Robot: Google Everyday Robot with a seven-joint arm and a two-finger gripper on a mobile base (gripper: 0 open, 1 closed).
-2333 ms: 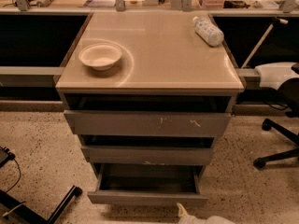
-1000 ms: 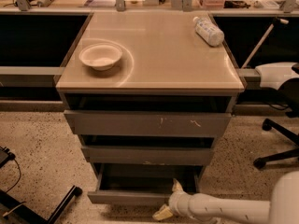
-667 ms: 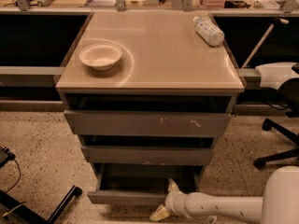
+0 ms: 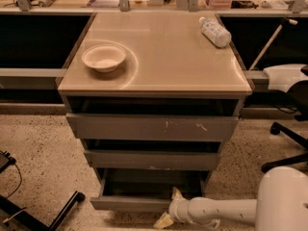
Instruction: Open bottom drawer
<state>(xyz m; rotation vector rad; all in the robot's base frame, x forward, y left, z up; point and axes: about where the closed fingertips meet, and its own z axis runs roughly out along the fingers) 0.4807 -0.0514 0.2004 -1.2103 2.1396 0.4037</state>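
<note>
Since the bottom drawer [image 4: 130, 202] is only partway out, low by the floor, the job looks barely begun to me. Closest to the camera, the white arm [image 4: 221, 210] comes in from the right, and the gripper [image 4: 169, 207] sits at the drawer's front edge, right of centre. Its fingers are spread, one poking up over the lip and one down in front of the panel. They're not actually squeezing it.

My advice would be to pull straight out and level. The gripper is off-centre, so any sideways drag could jam the drawer.

Above it are the middle drawer [image 4: 149, 160] and top drawer [image 4: 144, 127], both cracked open. Up on the cabinet top [image 4: 178, 57] there's a bowl [image 4: 104, 57] and a bottle [image 4: 215, 32] lying on its side.
</note>
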